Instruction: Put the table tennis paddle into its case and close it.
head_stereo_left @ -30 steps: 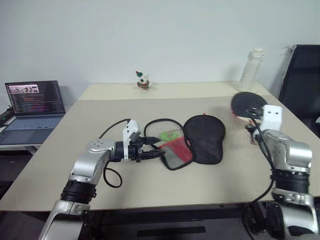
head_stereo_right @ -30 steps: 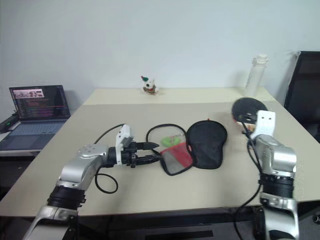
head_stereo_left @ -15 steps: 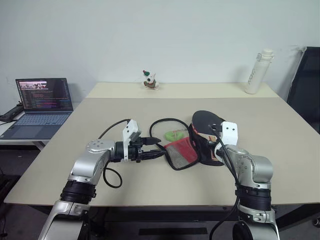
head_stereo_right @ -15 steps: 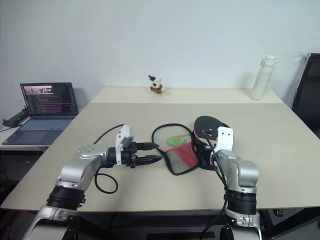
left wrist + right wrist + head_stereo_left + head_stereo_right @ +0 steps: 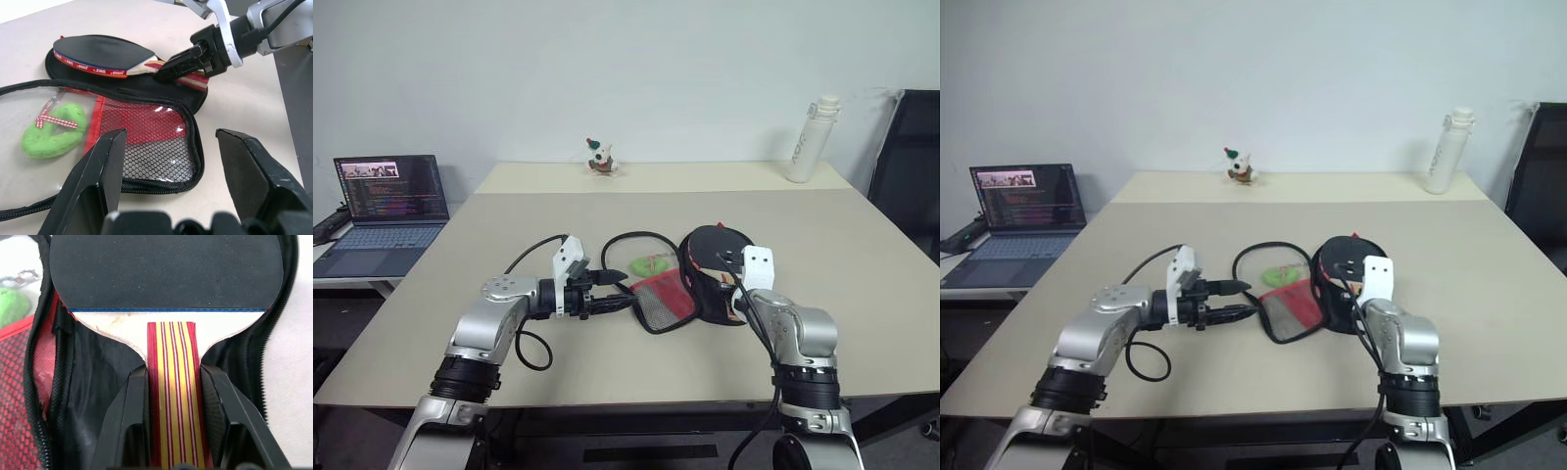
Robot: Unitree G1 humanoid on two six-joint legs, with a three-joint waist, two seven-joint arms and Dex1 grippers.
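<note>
1. at the far left a laptop (image 5: 382,206) stands open on a lower side desk, well apart from the work.
2. the left gripper (image 5: 619,291) hangs just beside the left edge of the case (image 5: 680,279), pointing across at it. its fingers (image 5: 93,186) stand apart with nothing between them, and the mesh pocket lies just ahead of them.
3. the case lies unzipped and spread flat: a clear and red mesh flap on the left, with a small green thing (image 5: 49,137) under the clear part, and the black round half on the right.
4. the paddle (image 5: 166,274) sits over the black half, its round face above the fabric. the left wrist view shows the blade tilted and raised above the case rather than lying flat in it.
5. the right gripper (image 5: 171,406) is clenched on the paddle's striped handle, one finger on each side of it.
6. progress, as i judge it: the paddle is at the case and lined up but not let go. left to do: set it flat, release, fold the flap over and zip it shut.
7. the table (image 5: 558,372) is a plain beige top. at its far edge stand a small toy figure (image 5: 597,157) and, to the right, a white bottle (image 5: 807,137). behind is a pale wall, and a dark chair (image 5: 911,166) at the right edge.
</note>
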